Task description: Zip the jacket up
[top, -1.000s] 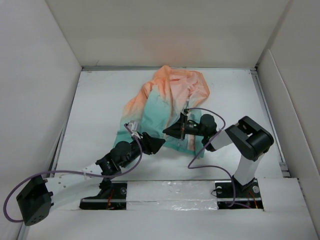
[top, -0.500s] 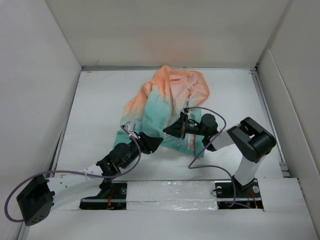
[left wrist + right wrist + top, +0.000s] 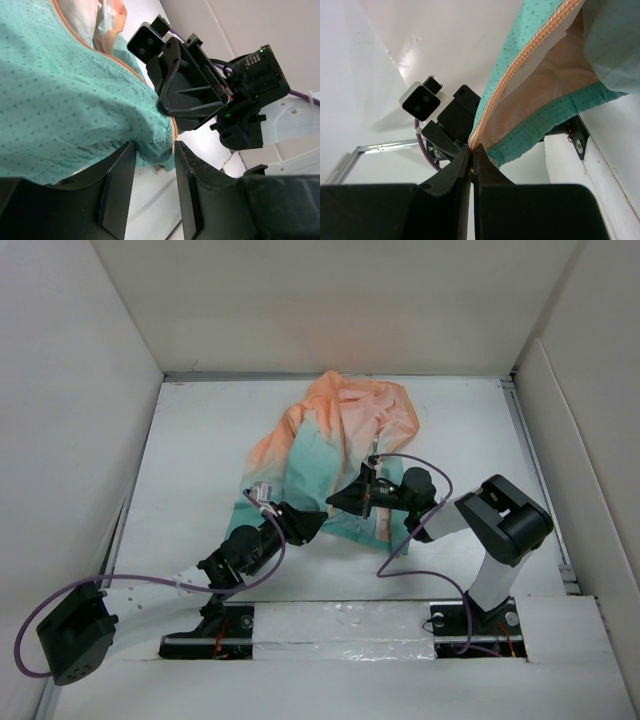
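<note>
Fabric, thin and lightly crumpled: a hooded jacket (image 3: 335,435), orange fading to teal with a tiny printed pattern, lies bunched at mid-frame on the white table (image 3: 200,460) in the top view. Its orange zipper tape (image 3: 520,70) is woven and ribbed. The left gripper (image 3: 154,150), its arm stretched low from the lower left, straddles the teal hem corner with black fingers partly spread; whether they press it I cannot tell. The right gripper (image 3: 471,150), its arm folded at the lower right, is pressed together, pinching the zipper edge.
</note>
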### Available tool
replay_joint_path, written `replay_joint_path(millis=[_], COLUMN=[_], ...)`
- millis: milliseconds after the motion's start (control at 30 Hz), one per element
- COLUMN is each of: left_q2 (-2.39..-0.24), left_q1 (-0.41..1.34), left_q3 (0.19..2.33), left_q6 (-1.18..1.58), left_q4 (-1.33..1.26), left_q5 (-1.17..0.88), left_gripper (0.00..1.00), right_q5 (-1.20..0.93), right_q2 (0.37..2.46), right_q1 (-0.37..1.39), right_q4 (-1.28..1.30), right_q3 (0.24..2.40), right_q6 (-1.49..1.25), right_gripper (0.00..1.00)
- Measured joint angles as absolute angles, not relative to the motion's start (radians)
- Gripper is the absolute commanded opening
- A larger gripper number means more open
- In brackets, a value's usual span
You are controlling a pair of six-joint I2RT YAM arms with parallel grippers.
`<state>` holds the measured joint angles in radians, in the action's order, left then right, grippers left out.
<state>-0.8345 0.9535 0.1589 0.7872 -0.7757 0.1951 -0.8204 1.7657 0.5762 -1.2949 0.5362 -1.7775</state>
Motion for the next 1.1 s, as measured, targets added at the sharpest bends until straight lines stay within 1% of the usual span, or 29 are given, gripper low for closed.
replay_joint_path(millis=[33,133,167,200,267,533,633,667,700,867,1000,1100], left_q2=[-0.836,-0.841,-0.842,-0.843,-0.843,-0.807,-0.787,-0.785,-0.784,-0.801,-0.825,-0.828], left_q1=[0.953,0.953,0.953,0.953,0.953,0.953,0.953,0.953,0.953,0.953,0.953,0.953], left_q3=[0.159,0.159,0.159,0.159,0.158,0.157,0.156,0.156,0.157,0.156,0.156,0.156], left_q6=[0.787,0.788,0.788,0.789,0.788,0.789,0.789,0.789,0.789,0.789,0.789,0.790], left_q4=[-0.783,-0.801,-0.806,-0.811,-0.821,-0.817,-0.817,-0.817,-0.817,-0.818,-0.818,-0.818], left_q5=[0.196,0.196,0.196,0.196,0.196,0.204,0.207,0.206,0.206,0.192,0.183,0.182], left_gripper=[0.28,0.25,0.21,0.18,0.16,0.19,0.22,0.25,0.26,0.26,0.22,0.22], right_q5=[-0.820,-0.820,-0.820,-0.820,-0.820,-0.821,-0.824,-0.826,-0.826,-0.838,-0.848,-0.851], right_q2=[1.766,1.766,1.766,1.766,1.766,1.766,1.766,1.766,1.766,1.766,1.766,1.766], right_q1=[0.576,0.576,0.576,0.576,0.576,0.576,0.576,0.576,0.576,0.576,0.576,0.576], right_q4=[-1.295,-1.295,-1.295,-1.295,-1.295,-1.295,-1.295,-1.295,-1.295,-1.295,-1.295,-1.295], right_q3=[0.536,0.536,0.536,0.536,0.536,0.542,0.544,0.546,0.549,0.566,0.575,0.575], right_q6=[-1.778,-1.779,-1.781,-1.782,-1.784,-1.788,-1.792,-1.795,-1.796,-1.803,-1.806,-1.808], right_gripper=[0.00,0.00,0.00,0.00,0.00,0.00,0.00,0.00,0.00,0.00,0.00,0.00])
